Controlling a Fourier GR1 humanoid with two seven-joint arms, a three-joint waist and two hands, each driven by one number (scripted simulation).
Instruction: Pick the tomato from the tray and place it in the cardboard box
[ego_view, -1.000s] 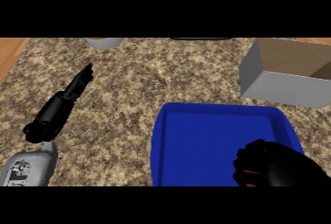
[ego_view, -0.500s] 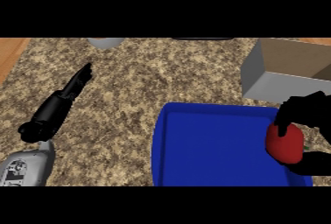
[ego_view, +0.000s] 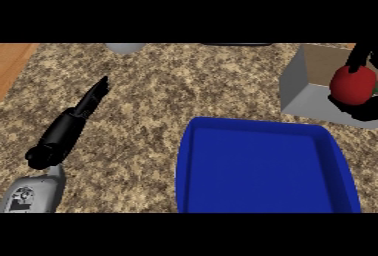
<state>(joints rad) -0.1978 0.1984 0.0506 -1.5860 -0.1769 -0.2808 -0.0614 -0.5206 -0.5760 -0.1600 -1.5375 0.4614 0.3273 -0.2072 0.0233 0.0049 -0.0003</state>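
A red tomato (ego_view: 351, 84) hangs at the right edge of the head view, in front of the cardboard box (ego_view: 319, 67) and over its near wall. My right hand (ego_view: 361, 111) is shut on it, black fingers curling under and behind the tomato, mostly cut off by the picture's edge. The blue tray (ego_view: 258, 170) lies below it on the counter with nothing in it. My left hand (ego_view: 85, 106) lies at the left, fingers straight and pointing up toward the far side, holding nothing.
The speckled stone counter (ego_view: 170, 85) spreads between the left arm and the tray. A grey round object (ego_view: 125, 48) shows at the far edge. A strip of wood (ego_view: 13, 60) borders the counter's far left corner.
My right hand has lifted the tomato out of the tray and carried it up and to the right, to the cardboard box. The left hand has barely moved.
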